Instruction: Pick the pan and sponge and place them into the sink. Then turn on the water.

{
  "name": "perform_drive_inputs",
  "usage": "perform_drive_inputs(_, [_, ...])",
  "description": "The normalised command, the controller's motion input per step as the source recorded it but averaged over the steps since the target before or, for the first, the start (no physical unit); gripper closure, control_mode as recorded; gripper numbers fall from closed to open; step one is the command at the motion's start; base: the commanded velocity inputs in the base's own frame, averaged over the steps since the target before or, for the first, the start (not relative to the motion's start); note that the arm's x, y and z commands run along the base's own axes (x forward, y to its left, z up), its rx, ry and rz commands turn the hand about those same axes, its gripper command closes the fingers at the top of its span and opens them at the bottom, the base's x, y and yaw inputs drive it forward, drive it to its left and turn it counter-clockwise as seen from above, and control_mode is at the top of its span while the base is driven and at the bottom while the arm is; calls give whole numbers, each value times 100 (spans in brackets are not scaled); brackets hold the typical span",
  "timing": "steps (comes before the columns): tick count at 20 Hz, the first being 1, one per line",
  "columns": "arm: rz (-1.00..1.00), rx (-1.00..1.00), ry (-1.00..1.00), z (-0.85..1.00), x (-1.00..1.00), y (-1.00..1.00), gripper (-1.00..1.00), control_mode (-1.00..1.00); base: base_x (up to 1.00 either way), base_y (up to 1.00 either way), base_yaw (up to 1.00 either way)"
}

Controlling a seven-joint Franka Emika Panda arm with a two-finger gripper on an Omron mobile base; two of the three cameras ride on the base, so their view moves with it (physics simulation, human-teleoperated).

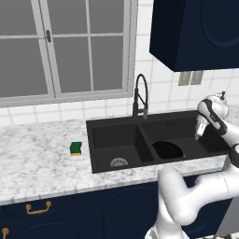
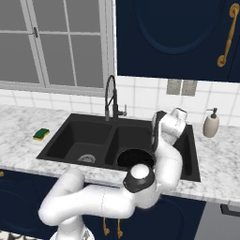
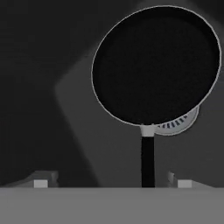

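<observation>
Black on black makes this stage hard to read, so start nearest: the tool (image 3: pixel 111 181) hangs over the right basin with its two tips spread wide and nothing between them. In the hand view the pan (image 3: pixel 155 65) lies flat on the basin floor, its handle running straight back toward the gap between the tips, and the silver drain peeks out from under its rim. The pan is in the sink (image 1: pixel 95 126) and looks released, so the step in hand is, by my judgement, to lift clear and go for the sponge (image 1: pixel 75 148).

To do that well, rise straight up first, jaws kept wide, so neither tip catches the handle or drags the pan. Clear the sink's rim before swinging left.

Further left, past the empty left basin, the sponge sits on the marble surface (image 1: pixel 37 158) just beside the sink's left edge, green side up. It is small and soft: come down over it squarely and close gently.

Farthest back, the faucet (image 1: pixel 140 95) stands behind the divider; no water runs yet.
</observation>
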Motion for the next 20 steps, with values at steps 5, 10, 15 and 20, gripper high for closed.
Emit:
perform_drive_inputs(5, [-4,33,-41,11,-33,40,-100,-100,0,0,0])
perform_drive_inputs(10, [-1,31,-28,38,-26,39,-100,-100,0,0,0])
perform_drive_inputs(15, [-3,31,-27,37,-38,47,-100,-100,0,0,0])
perform_drive_inputs(20, [-3,27,-24,42,-27,63,-100,-100,0,0,0])
